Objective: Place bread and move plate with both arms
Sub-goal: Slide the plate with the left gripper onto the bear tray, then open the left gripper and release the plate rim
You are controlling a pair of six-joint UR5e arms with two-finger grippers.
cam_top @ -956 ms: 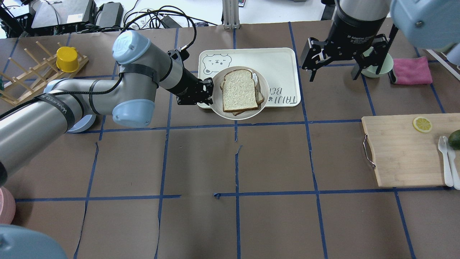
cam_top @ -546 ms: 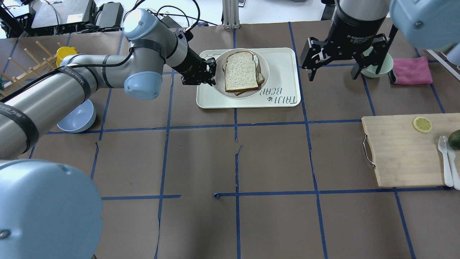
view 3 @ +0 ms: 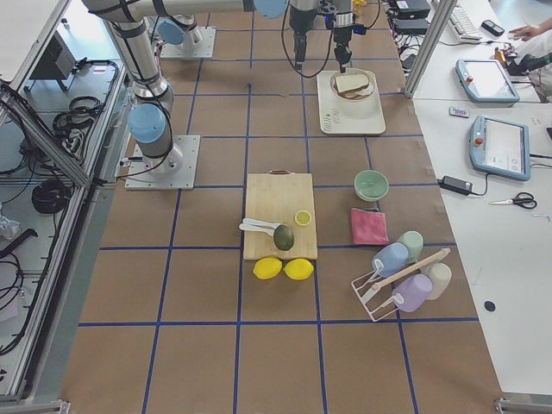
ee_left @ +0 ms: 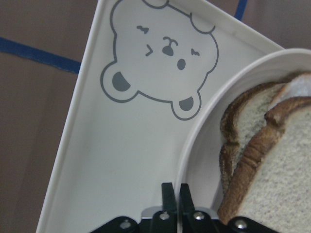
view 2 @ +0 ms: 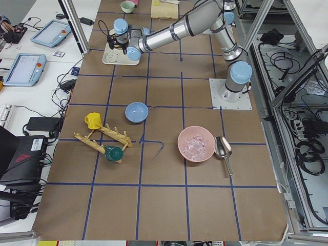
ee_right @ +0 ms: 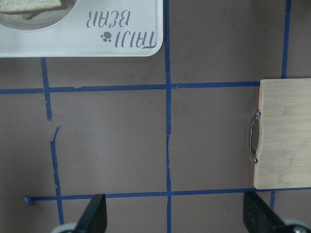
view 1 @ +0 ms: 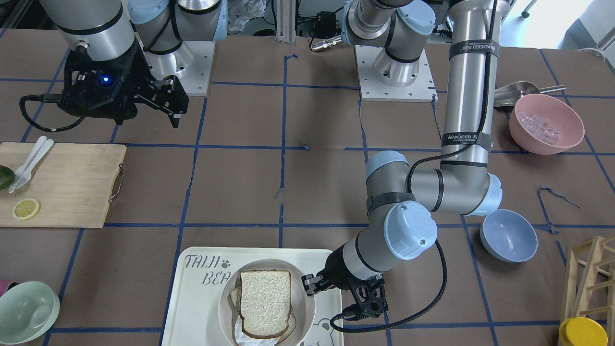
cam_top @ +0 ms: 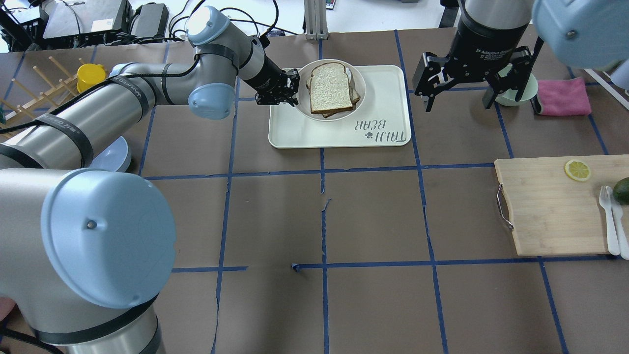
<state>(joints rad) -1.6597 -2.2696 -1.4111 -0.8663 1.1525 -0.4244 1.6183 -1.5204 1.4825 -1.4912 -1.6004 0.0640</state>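
The cream-white plate [cam_top: 362, 81] holds the dark-crusted bread [cam_top: 328, 88] stacked on other slices. It sits over the far part of the bear-print tray [cam_top: 339, 132], and its rim overlaps the tray's far edge. My left gripper [cam_top: 293, 91] is shut on the plate's left rim. The left wrist view shows its fingers [ee_left: 167, 194] pinching the rim [ee_left: 204, 131] beside the bread [ee_left: 282, 194]. I cannot tell whether the plate touches the tray. My right gripper [cam_top: 457, 104] hangs open and empty above the table, right of the tray.
A pale green bowl [cam_top: 516, 93] and a pink cloth [cam_top: 562, 97] lie behind the right gripper. A cutting board [cam_top: 550, 206] with a lemon slice, an avocado and cutlery lies at the right. A blue bowl [view 1: 508, 235], a pink bowl [view 1: 545, 122] and a wooden rack [cam_top: 29, 98] are on the left.
My left gripper has carried the plate with the bread from the tray's near edge to its far edge, away from the robot. The right arm has not moved.
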